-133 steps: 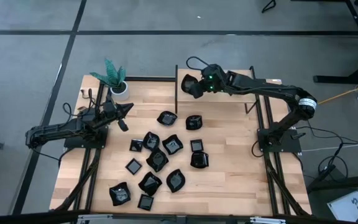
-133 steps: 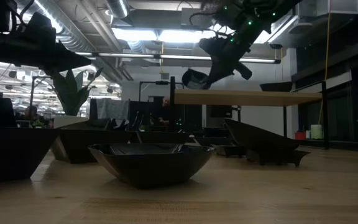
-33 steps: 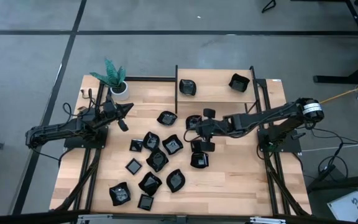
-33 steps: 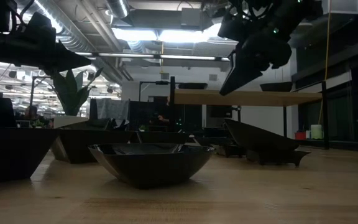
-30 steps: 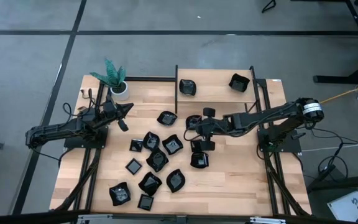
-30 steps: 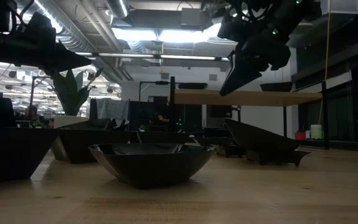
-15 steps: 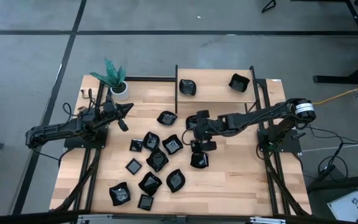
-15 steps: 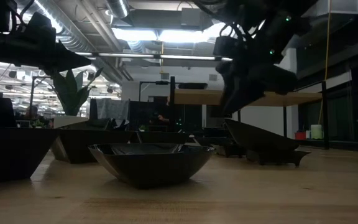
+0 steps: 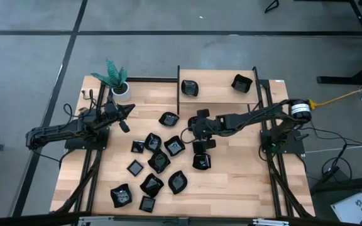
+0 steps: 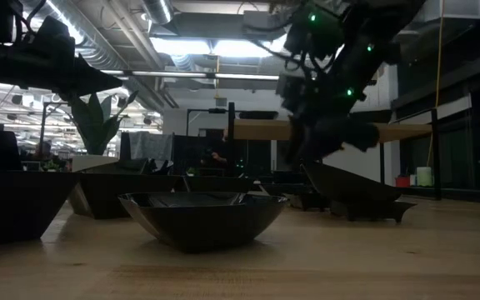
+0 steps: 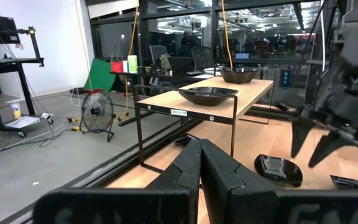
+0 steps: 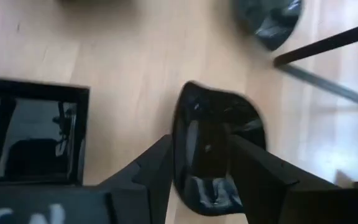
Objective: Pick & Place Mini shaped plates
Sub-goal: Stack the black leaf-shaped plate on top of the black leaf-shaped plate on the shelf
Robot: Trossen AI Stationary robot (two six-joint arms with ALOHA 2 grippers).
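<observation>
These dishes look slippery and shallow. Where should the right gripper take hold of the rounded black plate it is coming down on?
Grip the raised rim of the rounded plate, coming from above, one finger inside the bowl and one outside. The right gripper, open, is still coming down toward that rim; the glossy, sloping body offers no other hold.

A pale wooden bench (image 9: 231,182) stands on a grey floor (image 9: 30,37) crossed by dark lines. Along its far edge sits a raised wooden shelf (image 9: 215,94) on black legs. Beyond, ceiling lights (image 10: 190,46) and ducts run overhead; a floor fan (image 11: 97,112), a green screen (image 11: 101,73) and glass partitions (image 11: 166,37) stand behind.
</observation>
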